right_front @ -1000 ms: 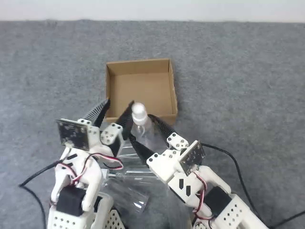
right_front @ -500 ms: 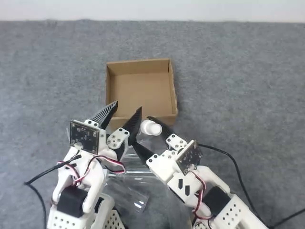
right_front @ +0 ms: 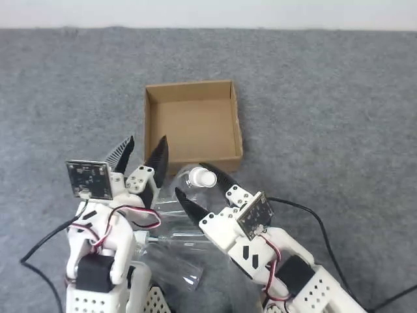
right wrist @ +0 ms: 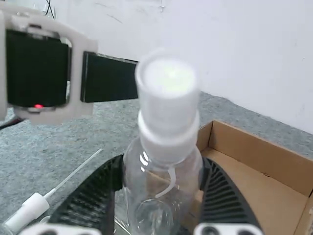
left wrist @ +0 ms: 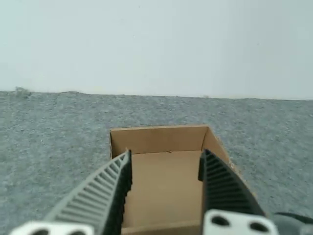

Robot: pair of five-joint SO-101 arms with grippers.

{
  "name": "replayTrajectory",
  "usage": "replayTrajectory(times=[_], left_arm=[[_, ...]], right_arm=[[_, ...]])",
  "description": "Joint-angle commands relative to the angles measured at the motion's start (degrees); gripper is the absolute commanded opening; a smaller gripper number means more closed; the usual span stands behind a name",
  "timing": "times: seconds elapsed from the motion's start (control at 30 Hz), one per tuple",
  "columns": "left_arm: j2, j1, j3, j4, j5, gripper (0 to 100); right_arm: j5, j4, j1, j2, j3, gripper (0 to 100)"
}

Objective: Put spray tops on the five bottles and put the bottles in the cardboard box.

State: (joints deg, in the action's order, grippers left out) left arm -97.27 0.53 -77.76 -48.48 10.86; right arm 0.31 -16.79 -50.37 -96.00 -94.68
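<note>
A clear bottle [right_front: 193, 179] with a white spray top [right wrist: 167, 93] on it sits between my right gripper's [right_front: 193, 181] fingers, which are shut on its body [right wrist: 163, 188]. It is held just in front of the near wall of the open cardboard box [right_front: 192, 124], its top tilted away from the box. My left gripper [right_front: 141, 152] is open and holds nothing, to the left of the bottle at the box's near left corner. The left wrist view looks between the left gripper's [left wrist: 166, 156] fingers into the box [left wrist: 166, 171], which has nothing in it.
More clear bottles [right_front: 171, 259] lie between the two arm bases. A loose white spray top with its tube [right wrist: 36, 204] lies on the grey carpet beside the left arm. Cables [right_front: 322, 238] trail beside the arms. A white wall [left wrist: 156, 44] stands beyond the carpet.
The right gripper tipped the capped bottle from upright away from the box and lowered it. The left gripper, which was beside the spray top, pulled away to the left.
</note>
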Motion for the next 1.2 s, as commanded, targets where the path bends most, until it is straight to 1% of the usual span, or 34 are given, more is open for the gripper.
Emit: replayTrajectory(times=[0.0,0.17,0.23,0.37,0.47,0.6,0.8,0.9,0.97,1.03,1.17], left_arm=[[-0.79,-2.99,4.62,-0.53,-0.7,21],[-0.79,-13.01,4.53,-0.88,-0.53,21],[-0.79,-15.65,4.53,-1.93,-0.44,21],[-0.79,-16.26,4.18,-7.3,-0.88,21],[-0.79,-17.23,2.59,-9.23,-0.97,21],[-0.79,-19.52,-1.1,-8.79,-0.97,21],[-0.79,-19.69,-5.32,-8.44,-1.05,21],[-0.79,-19.69,-8.31,-5.27,-3.96,21],[-0.79,-19.69,-9.19,-3.78,-5.63,18],[-0.79,-19.69,-9.1,-3.96,-6.07,17],[-0.79,-19.69,-9.19,-3.96,-6.15,16]], right_arm=[[1.49,-0.48,0.48,-1.36,1.49,8.3],[1.49,-0.48,3.3,-1.36,1.67,8.3],[1.49,-0.48,3.38,-1.36,1.67,8.3],[1.49,-0.48,3.47,-1.36,1.41,8.3],[1.49,-0.57,3.47,-1.36,1.32,8.3],[1.49,-1.01,3.56,-1.36,1.32,8.3],[1.14,-4.53,3.38,-1.36,2.73,8.3],[1.32,-4.53,3.47,-1.36,2.9,8.3],[1.41,-4.53,3.47,-1.36,2.99,8.3],[1.41,-4.62,3.56,-1.36,2.99,8.3],[1.41,-4.62,3.56,-1.36,3.25,7.7]])
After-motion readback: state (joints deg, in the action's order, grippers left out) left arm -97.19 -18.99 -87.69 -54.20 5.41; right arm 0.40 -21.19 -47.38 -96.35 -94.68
